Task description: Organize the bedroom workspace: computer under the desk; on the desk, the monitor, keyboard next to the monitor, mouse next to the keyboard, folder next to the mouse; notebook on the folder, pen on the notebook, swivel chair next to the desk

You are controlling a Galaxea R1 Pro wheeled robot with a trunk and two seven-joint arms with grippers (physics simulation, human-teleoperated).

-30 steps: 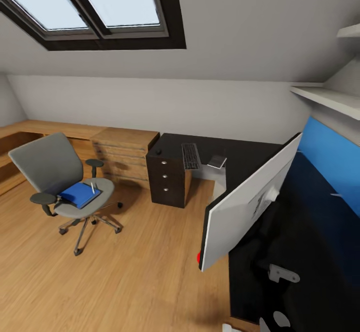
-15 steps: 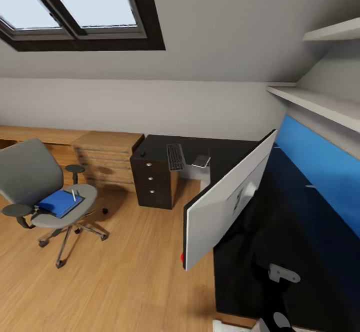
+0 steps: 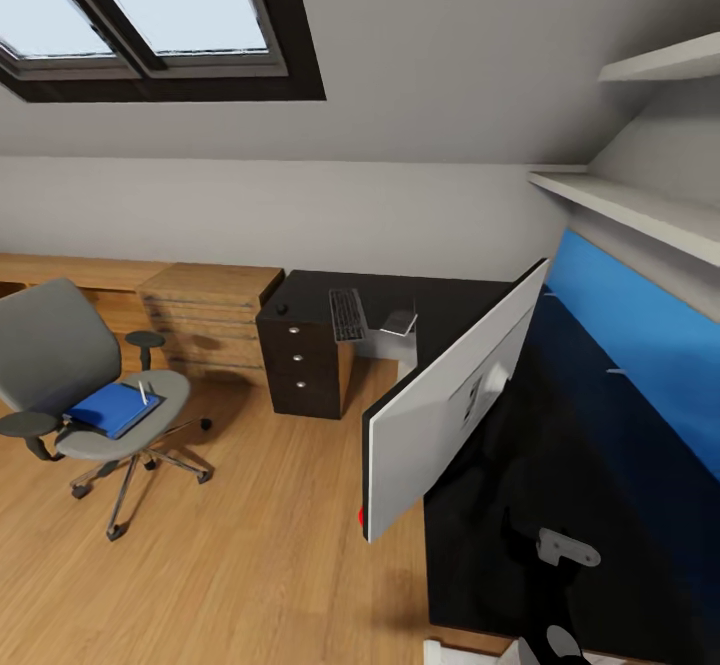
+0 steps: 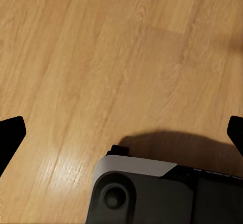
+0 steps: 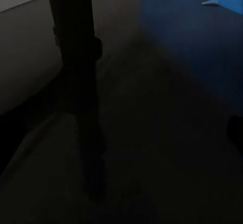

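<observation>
The swivel chair (image 3: 60, 365) stands on the wooden floor at the left, apart from the desk (image 3: 470, 310). The blue folder (image 3: 108, 409) lies on its seat with the pen (image 3: 145, 392) on top; the notebook cannot be made out. The monitor (image 3: 450, 405) stands on the desk's near arm, its silver back toward me. On the far arm lie the keyboard (image 3: 348, 314) and the mouse (image 3: 283, 308). The computer (image 3: 385, 347) shows as a pale box under the desk. My left gripper (image 4: 124, 133) hangs open over bare floor. My right gripper (image 5: 121, 138) is over the dark desk top near the monitor's stand (image 5: 76, 57), one fingertip (image 5: 237, 132) at the frame's edge.
A dark drawer pedestal (image 3: 305, 370) stands under the desk's far end, beside a light wooden drawer unit (image 3: 210, 320). A small flat grey item (image 3: 400, 322) lies right of the keyboard. A blue wall panel (image 3: 640, 345) and white shelves (image 3: 620, 205) line the right wall.
The whole head view has shifted left, so the camera has turned right. The chair, desk and things on them have not moved.
</observation>
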